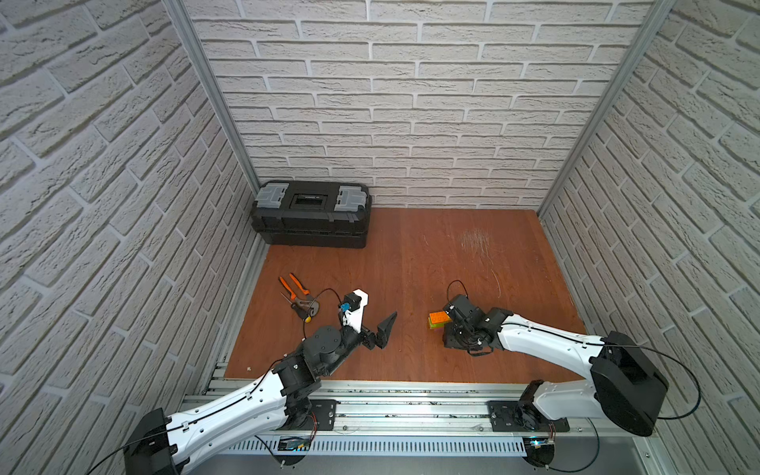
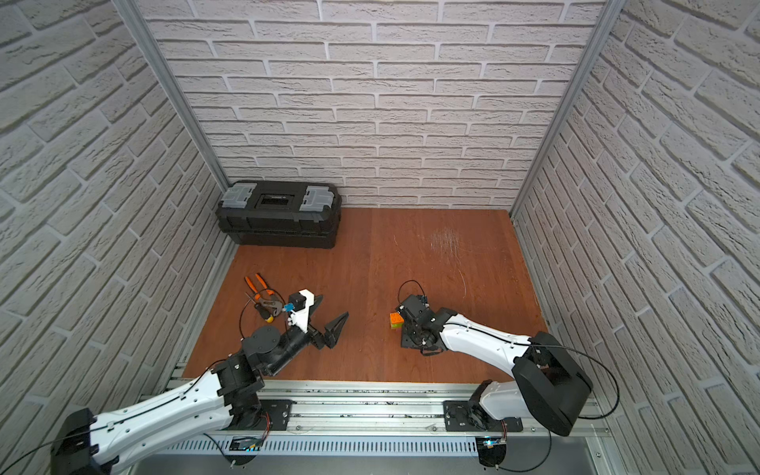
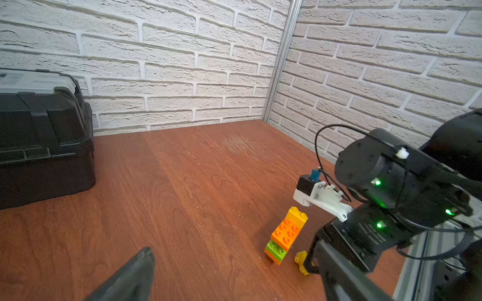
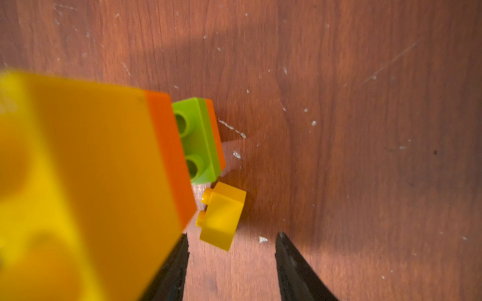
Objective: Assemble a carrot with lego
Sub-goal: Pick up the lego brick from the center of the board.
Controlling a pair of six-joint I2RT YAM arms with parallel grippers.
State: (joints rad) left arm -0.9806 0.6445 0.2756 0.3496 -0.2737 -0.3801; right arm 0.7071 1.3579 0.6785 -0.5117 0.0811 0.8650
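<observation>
Top views: wooden table point(image 1: 432, 255), closed black toolbox point(image 1: 311, 214) at its far left corner, contents hidden. Orange-handled pliers point(image 1: 296, 290) nearer, beside the left gripper point(image 1: 384, 331), spread wide, empty. Right arm's wrist covering part of the carrot point(image 1: 436, 320) from above. Right wrist view: right gripper point(image 4: 232, 234) parted, gripping nothing; loose yellow brick point(image 4: 223, 216) lying just ahead of its tips, beside the tilted carrot.

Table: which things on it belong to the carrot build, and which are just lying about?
Job:
- carrot clump of joined bricks
- loose yellow brick beside it

Lying about:
- orange-handled pliers
- black toolbox
</observation>
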